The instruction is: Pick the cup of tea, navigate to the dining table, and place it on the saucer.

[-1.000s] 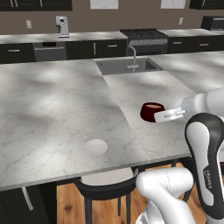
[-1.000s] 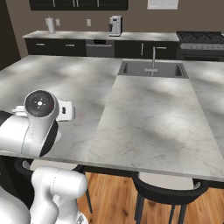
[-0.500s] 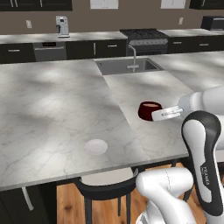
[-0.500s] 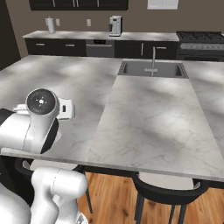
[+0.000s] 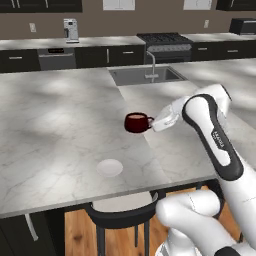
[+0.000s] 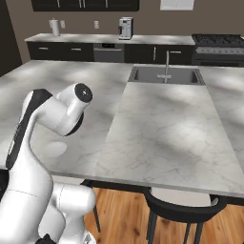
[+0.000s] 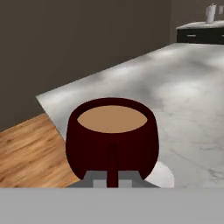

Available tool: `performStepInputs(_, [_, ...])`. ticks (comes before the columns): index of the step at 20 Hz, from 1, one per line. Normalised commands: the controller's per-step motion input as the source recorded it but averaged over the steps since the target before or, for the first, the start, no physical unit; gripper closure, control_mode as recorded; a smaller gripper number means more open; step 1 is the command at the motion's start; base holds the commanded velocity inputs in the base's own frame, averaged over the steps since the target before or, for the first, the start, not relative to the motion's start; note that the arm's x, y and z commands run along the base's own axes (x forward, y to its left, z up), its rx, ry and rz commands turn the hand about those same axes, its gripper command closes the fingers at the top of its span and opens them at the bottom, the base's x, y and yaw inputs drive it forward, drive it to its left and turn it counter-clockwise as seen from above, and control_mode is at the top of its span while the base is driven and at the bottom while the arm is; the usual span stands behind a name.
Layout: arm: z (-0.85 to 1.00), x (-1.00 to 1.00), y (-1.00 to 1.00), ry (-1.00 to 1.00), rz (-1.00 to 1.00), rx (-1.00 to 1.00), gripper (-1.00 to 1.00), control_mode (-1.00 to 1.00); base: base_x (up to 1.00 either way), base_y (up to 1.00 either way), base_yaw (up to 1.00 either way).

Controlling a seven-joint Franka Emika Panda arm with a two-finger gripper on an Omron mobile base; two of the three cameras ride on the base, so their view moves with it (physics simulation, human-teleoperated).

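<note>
The dark red cup of tea (image 5: 136, 121) hangs a little above the marble dining table (image 5: 55, 125), with light brown tea inside. My gripper (image 5: 152, 122) is shut on its side handle from the right. The white saucer (image 5: 109, 167) lies on the table near the front edge, left of and nearer than the cup. In the hand view the cup of tea (image 7: 112, 138) is close up with its handle toward me, gripper (image 7: 112, 181) shut on it, and part of the saucer (image 7: 165, 175) peeks out behind it. In the right base view my arm hides the cup.
A sink with a faucet (image 5: 150, 70) is set into the table behind the cup. A black stool (image 5: 120, 212) stands under the front edge below the saucer. Dark cabinets, a stove (image 5: 162, 40) and a coffee machine (image 5: 71, 30) line the back wall.
The arm has carried the cup leftward over the table, closer to the saucer. The saucer and the base have not moved.
</note>
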Motion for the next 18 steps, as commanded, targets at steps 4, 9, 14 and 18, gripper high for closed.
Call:
performStepInputs(4, [-0.45,0.76,0.49,-0.01,0.6,-0.04,1.0,-1.0,0.0,0.0,0.0])
performStepInputs(9, [-0.49,0.13,0.19,0.0,0.29,-0.13,1.0,-1.0,0.0,0.0,0.0])
performStepInputs(14, [-0.63,0.0,0.02,-0.01,0.02,-0.14,1.0,-1.0,0.0,0.0,0.0])
performStepInputs(18, [-0.98,0.01,0.01,-0.05,0.0,-0.07,1.0,-1.0,0.0,0.0,0.0])
